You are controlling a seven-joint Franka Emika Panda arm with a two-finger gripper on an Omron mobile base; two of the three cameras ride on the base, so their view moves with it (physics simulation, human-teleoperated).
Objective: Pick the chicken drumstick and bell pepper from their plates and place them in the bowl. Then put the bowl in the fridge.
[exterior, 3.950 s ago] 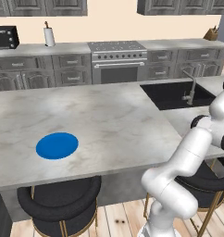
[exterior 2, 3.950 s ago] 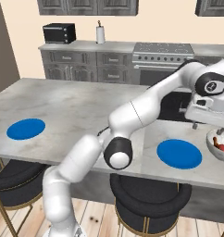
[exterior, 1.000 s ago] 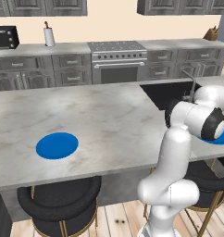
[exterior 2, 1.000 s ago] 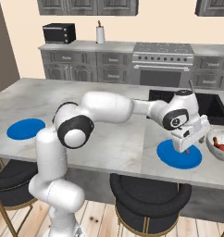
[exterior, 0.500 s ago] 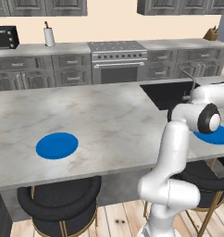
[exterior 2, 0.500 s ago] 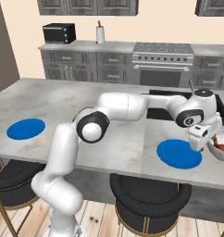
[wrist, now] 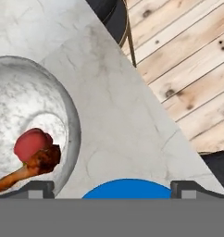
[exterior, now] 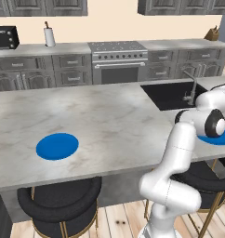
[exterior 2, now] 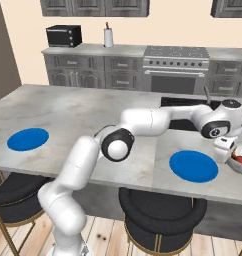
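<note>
Now, on my screens, the arm reaches far to the right end of the island counter [exterior 2: 83,120], its gripper [exterior 2: 226,149] hanging beside the marble bowl [exterior 2: 239,165] at the counter's right edge. Half a second ago the hand stood a little further from the bowl in the right base view; a second ago it hovered over the near blue plate [exterior 2: 194,166], which now lies bare and in full sight. In the hand view I see the two dark fingertips [wrist: 39,189] standing far apart at the bottom of the picture, spread wide and holding nothing, with the blue plate's rim [wrist: 127,189] between them.

Both foods lie inside the bowl [wrist: 26,102]: the red bell pepper [wrist: 32,143] rests against the thick end of the chicken drumstick [wrist: 35,165], whose bone points toward the bowl's edge. In the right base view a spot of red [exterior 2: 240,160] shows over the bowl's rim.

The second blue plate [exterior: 57,146] sits well apart at the left of the counter, unchanged through all the earlier pictures. In the left base view the wrist hangs above the edge of the near plate [exterior: 221,139], beside the sink [exterior: 172,94].
</note>
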